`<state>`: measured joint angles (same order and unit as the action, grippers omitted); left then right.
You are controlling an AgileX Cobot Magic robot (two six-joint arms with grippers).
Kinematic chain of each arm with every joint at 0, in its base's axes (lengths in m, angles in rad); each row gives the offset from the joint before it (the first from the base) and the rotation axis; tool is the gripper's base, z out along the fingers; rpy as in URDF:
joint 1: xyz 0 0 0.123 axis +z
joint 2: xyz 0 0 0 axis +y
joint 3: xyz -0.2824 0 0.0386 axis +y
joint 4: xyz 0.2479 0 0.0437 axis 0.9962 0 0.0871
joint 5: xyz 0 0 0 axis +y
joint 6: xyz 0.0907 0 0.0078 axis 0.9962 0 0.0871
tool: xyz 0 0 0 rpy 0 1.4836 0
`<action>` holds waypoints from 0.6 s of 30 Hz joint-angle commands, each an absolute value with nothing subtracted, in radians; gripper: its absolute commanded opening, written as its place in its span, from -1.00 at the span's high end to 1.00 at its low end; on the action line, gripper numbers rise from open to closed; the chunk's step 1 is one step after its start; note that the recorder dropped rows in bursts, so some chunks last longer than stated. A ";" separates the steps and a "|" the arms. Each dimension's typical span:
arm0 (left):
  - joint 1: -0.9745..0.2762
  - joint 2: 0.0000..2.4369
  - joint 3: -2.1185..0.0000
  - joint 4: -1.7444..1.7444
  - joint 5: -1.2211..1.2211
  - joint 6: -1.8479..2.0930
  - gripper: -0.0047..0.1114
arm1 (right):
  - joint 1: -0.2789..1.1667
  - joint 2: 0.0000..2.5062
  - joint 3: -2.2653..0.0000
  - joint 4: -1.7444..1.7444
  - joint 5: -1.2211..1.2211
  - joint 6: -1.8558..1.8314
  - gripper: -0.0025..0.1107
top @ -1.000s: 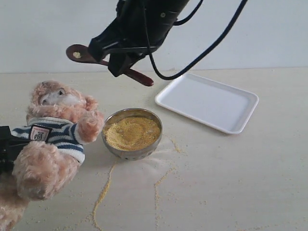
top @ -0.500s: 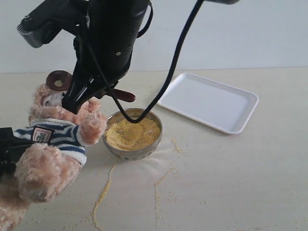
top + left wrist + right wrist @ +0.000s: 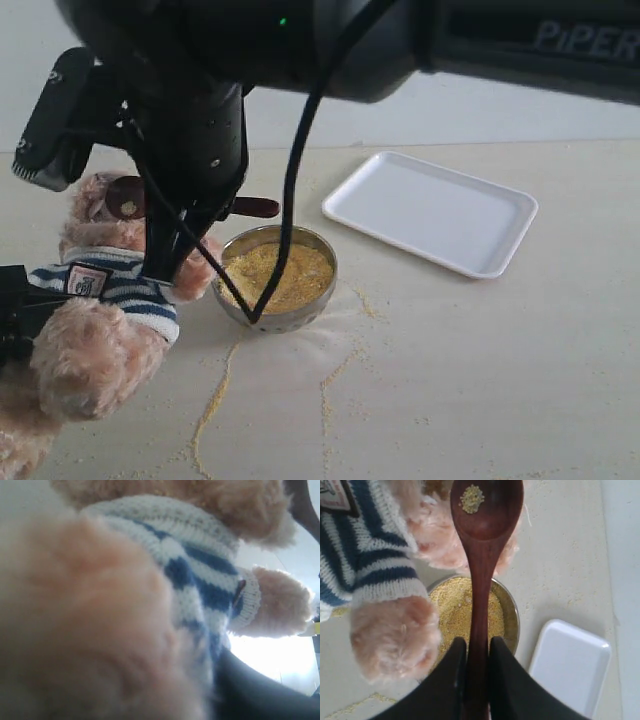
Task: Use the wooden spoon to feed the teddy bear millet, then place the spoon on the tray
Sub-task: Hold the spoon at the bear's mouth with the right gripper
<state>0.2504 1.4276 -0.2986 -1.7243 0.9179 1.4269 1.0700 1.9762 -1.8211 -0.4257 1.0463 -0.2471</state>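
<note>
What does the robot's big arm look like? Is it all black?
Mostly, yes. The right arm is shiny black and chunky, with rounded parts. Grey letters on it read PiPER, and a tiny green light glows on it. Thin black cables loop down from it. Its fingers are black, smooth and get narrower toward the tips.

A pale table (image 3: 500, 380) is seen, on which a metal bowl (image 3: 275, 318) and a white tray (image 3: 430, 212) are set near each other; thin trails of loose millet (image 3: 212, 400) are scattered beside the bowl
</note>
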 commanded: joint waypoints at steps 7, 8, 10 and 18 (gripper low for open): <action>0.245 1.426 -0.303 -1.729 0.938 1.438 0.83 | 1.139 1.997 -1.826 -0.681 1.054 -0.168 0.96; 0.245 1.426 -0.303 -1.729 0.938 1.438 0.83 | 1.144 2.001 -1.826 -0.697 1.060 -0.166 0.96; 0.245 1.426 -0.303 -1.729 0.938 1.438 0.83 | 1.148 2.009 -1.826 -0.724 1.074 -0.166 0.96; 0.245 1.426 -0.303 -1.729 0.938 1.438 0.83 | 1.156 2.036 -1.826 -0.731 1.079 -0.162 0.96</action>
<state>0.2504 1.4276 -0.2986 -1.7243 0.9172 1.4289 1.1474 2.0353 -1.8211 -0.7179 1.0774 -0.1697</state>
